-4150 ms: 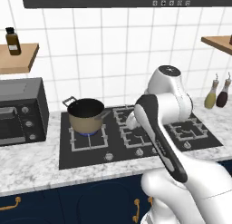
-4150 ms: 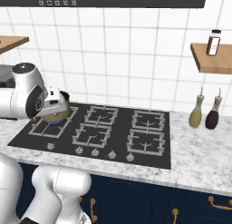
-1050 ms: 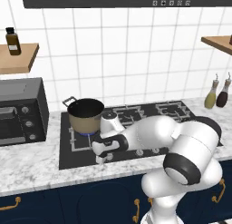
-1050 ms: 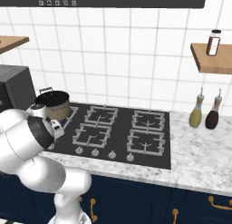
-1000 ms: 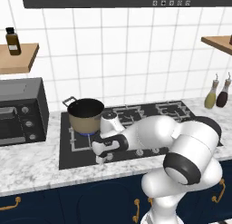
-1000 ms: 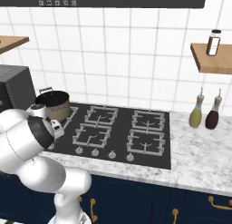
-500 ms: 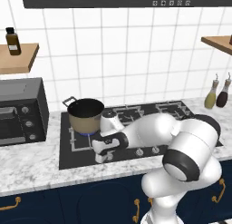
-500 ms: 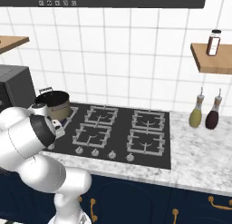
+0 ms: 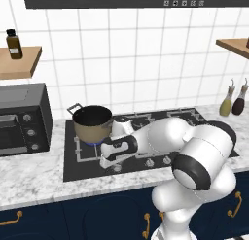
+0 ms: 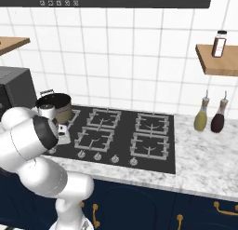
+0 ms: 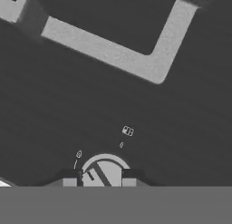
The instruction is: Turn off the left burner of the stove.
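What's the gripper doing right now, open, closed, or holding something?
Gripper: closed on a silver knob at the front of the stove.

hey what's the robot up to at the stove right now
The white arm has bent low over the front left of the stove, its hand down at the row of silver knobs. In the hand view, a round knob sits between the two fingertips. A brown pot stands on the left burner, with blue flame showing under it, so the burner looks lit.
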Tool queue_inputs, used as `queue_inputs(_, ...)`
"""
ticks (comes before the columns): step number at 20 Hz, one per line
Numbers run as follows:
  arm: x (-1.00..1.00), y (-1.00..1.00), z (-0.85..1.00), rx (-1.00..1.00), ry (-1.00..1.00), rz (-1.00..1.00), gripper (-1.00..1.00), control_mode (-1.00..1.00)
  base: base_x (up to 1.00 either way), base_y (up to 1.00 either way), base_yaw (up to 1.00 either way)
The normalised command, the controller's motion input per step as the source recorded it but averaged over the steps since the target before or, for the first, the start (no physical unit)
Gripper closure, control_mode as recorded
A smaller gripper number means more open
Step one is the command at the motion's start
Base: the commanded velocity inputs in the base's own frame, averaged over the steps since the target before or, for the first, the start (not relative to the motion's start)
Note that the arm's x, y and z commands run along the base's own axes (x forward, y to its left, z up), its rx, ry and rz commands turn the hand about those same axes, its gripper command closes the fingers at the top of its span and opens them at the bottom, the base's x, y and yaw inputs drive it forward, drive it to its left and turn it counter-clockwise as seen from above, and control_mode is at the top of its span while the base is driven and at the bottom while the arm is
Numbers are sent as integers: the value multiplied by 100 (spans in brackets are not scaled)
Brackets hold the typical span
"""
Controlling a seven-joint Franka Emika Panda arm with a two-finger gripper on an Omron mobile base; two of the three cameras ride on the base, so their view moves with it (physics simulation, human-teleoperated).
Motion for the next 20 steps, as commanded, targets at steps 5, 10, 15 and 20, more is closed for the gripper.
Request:
queue_inputs(5, -8, -36, -8, 13, 0, -77, 100, -100, 0, 0, 0)
queue_inputs(10, -1, -34, -12, 10, 0, -83, 100, -100, 0, 0, 0)
queue_inputs(15, 0, -16, -15, 0, 1, -54, 100, -100, 0, 0, 0)
queue_inputs(20, 0, 0, 0, 0, 0, 0, 100, -100, 0, 0, 0)
